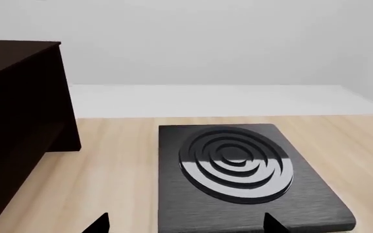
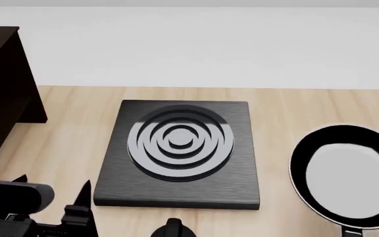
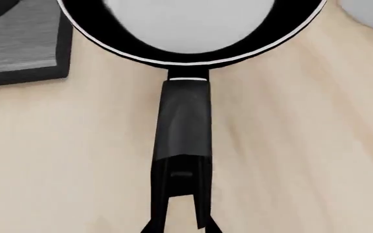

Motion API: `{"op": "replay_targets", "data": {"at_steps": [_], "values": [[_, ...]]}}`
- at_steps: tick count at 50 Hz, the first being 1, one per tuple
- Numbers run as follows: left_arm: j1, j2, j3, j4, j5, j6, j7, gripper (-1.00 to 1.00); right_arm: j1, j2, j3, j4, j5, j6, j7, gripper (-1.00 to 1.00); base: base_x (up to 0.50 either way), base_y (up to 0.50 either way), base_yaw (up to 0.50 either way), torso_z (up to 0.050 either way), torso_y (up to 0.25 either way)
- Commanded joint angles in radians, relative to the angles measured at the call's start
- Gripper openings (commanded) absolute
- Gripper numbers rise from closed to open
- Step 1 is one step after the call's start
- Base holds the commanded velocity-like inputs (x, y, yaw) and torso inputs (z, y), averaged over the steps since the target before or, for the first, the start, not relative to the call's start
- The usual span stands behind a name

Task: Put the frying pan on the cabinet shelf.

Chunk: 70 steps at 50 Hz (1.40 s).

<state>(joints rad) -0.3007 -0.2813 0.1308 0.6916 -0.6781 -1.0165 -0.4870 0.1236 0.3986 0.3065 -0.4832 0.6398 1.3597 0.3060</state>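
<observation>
1. frying pan (image 2: 351, 177) is held up off the tabletop (image 2: 64, 128), lower right of the head view, right of the burner plate (image 2: 179, 153).
2. likely rigid, bowl-heavy; hold its handle (image 3: 183, 121).
3. right gripper (image 3: 180, 213) jaws straddle the handle end; clenched on it.
4. left gripper (image 1: 186, 224) jaws spread, empty.

Burner (image 2: 179, 153): centre of your table (image 2: 64, 128).
Pan (image 2: 347, 173): right of burner, apart, handle toward you.
Cabinet (image 2: 2, 94): far left, on table.

One frying pan (image 2: 347, 175), one burner plate (image 2: 179, 153), one cabinet (image 2: 2, 94)
</observation>
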Motion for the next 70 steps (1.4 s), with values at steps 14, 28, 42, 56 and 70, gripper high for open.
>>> {"op": "replay_targets", "data": {"at_steps": [14,28,42,56,70], "values": [[-0.118,0.011,-0.053,-0.115,-0.088,0.048,0.103,1.0,0.416,0.093,-0.167,-0.099,0.328,0.122,0.087,-1.0,0.0,0.0,0.0,0.0,0.001],[-0.252,0.041,-0.137,-0.258,-0.275,-0.032,0.163,1.0,0.497,0.072,-0.272,-0.095,0.339,0.05,0.02,-1.0,0.0,0.0,0.0,0.0,0.002],[-0.367,0.055,-0.144,-0.333,-0.335,-0.068,0.171,1.0,0.568,0.039,-0.298,-0.131,0.406,0.09,0.055,-1.0,0.0,0.0,0.0,0.001,0.001],[-0.37,0.079,-0.128,-0.306,-0.426,-0.142,0.127,1.0,0.63,-0.005,-0.266,-0.157,0.521,0.149,0.138,-1.0,0.0,0.0,0.0,0.0,0.001],[-0.371,0.184,-0.215,-0.304,-0.643,-0.172,-0.022,1.0,0.628,-0.003,-0.329,-0.182,0.531,0.113,0.155,-1.0,0.0,0.0,0.0,0.001,0.002]]}}
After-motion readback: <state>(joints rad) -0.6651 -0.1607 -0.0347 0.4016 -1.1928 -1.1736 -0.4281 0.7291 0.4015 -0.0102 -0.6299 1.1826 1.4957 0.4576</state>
